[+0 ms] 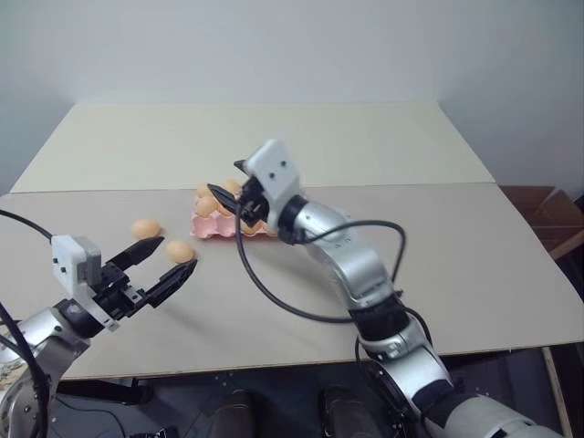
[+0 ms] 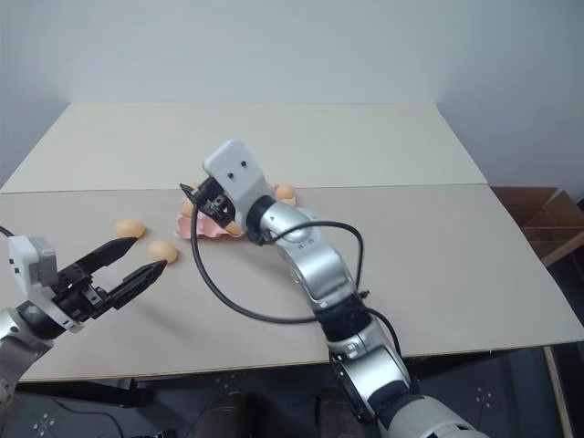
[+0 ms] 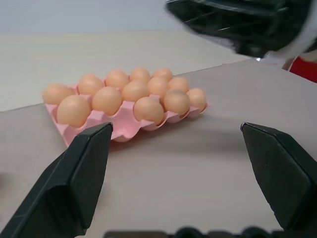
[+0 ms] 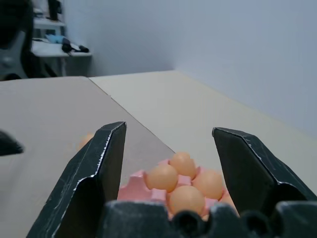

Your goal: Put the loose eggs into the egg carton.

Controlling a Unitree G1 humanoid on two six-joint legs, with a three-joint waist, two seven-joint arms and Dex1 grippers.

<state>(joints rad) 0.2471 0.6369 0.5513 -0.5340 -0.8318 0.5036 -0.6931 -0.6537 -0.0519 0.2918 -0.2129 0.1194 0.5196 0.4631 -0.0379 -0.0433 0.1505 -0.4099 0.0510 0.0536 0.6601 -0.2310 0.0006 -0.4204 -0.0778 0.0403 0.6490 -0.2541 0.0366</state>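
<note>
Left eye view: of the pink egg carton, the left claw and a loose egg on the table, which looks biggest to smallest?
1. Left claw, though it sits nearest the camera.
2. Egg carton, partly hidden.
3. Loose egg, clearly smallest.

Egg carton (image 1: 233,224) sits mid-table (image 1: 474,265), w/ eggs in its cups. Two loose eggs (image 1: 145,228) (image 1: 180,251) lie on table left of carton, apart from it. Left gripper (image 1: 167,259) hangs near-left, just beside nearer egg; right gripper (image 1: 230,182) above carton.
</note>
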